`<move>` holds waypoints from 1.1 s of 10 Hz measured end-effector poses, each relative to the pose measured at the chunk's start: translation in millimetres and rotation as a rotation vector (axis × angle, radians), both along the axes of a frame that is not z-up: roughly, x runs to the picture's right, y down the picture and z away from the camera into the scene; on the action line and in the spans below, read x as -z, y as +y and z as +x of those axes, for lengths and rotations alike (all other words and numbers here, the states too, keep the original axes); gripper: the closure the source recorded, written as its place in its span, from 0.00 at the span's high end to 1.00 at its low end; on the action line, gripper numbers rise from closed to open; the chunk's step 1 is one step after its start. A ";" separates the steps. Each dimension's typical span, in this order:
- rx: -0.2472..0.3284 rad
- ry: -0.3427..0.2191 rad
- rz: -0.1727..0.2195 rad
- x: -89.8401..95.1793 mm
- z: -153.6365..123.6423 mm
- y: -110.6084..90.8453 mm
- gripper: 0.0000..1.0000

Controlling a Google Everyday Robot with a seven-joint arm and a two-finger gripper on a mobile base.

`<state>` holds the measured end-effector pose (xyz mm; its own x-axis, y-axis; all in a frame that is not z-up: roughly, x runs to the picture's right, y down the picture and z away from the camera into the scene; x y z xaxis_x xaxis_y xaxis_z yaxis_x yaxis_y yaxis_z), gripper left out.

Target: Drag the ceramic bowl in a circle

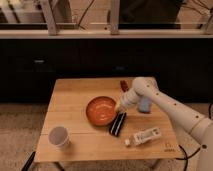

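Observation:
The ceramic bowl (100, 110), wide, shallow and glossy orange-red, sits near the middle of the wooden table (75, 95). My white arm comes in from the right, and the gripper (118, 107) reaches down to the bowl's right rim. It seems to touch the rim there. The bowl looks empty inside.
A whitish cup (59, 136) stands at the front left. A black bar-shaped packet (118, 123) lies just right of the bowl. A white bottle (144, 136) lies at the front right, a blue object (145, 104) behind the arm, and a small dark red item (123, 85) at the back.

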<state>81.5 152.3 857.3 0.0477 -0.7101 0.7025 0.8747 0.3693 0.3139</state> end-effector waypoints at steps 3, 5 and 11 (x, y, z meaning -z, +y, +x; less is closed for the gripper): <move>0.079 -0.102 -0.007 10.0 -29.9 12.5 0.00; 0.129 -0.177 -0.007 15.1 -68.2 21.8 0.00; 0.190 -0.326 0.047 1.2 -148.4 -2.0 0.00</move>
<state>-66.8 150.3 856.1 -0.3089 -0.7164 0.6256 0.7774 0.1888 0.6000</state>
